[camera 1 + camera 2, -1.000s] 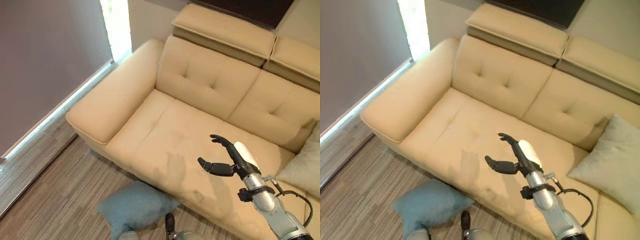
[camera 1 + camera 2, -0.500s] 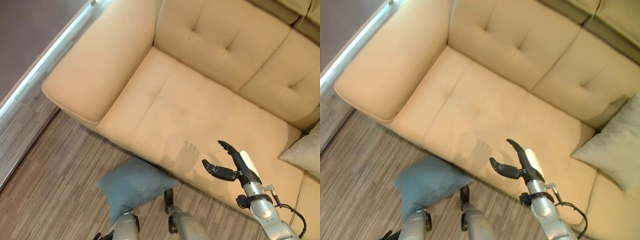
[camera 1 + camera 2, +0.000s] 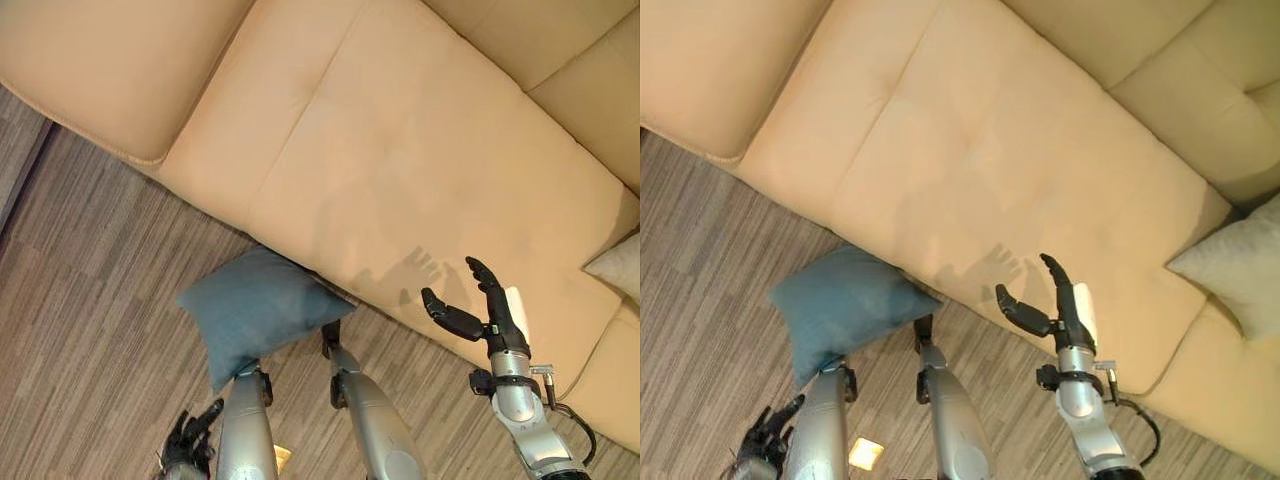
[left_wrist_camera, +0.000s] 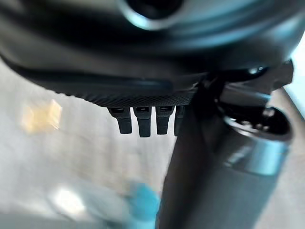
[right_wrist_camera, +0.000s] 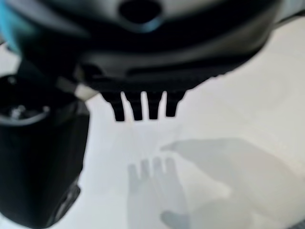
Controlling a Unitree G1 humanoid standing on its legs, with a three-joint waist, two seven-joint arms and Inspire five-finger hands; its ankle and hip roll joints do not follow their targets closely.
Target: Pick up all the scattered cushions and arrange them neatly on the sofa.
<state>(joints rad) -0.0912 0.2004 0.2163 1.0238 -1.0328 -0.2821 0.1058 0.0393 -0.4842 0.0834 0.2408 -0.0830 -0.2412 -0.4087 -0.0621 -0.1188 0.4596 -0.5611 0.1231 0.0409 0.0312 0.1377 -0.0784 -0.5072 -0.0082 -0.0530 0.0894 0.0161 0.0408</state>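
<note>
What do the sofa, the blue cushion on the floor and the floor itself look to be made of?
The sofa: tan, smooth and matte with stitched seams, probably leather or faux leather, though a fine fabric is possible. The blue cushion: soft woven fabric by its dull surface, puffy and slightly creased. The floor: streaked grey-brown planks, looking like wood-grain laminate or vinyl.

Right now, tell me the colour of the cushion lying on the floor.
The cushion is plain dusty blue-grey; it shows best in the left eye view.
</note>
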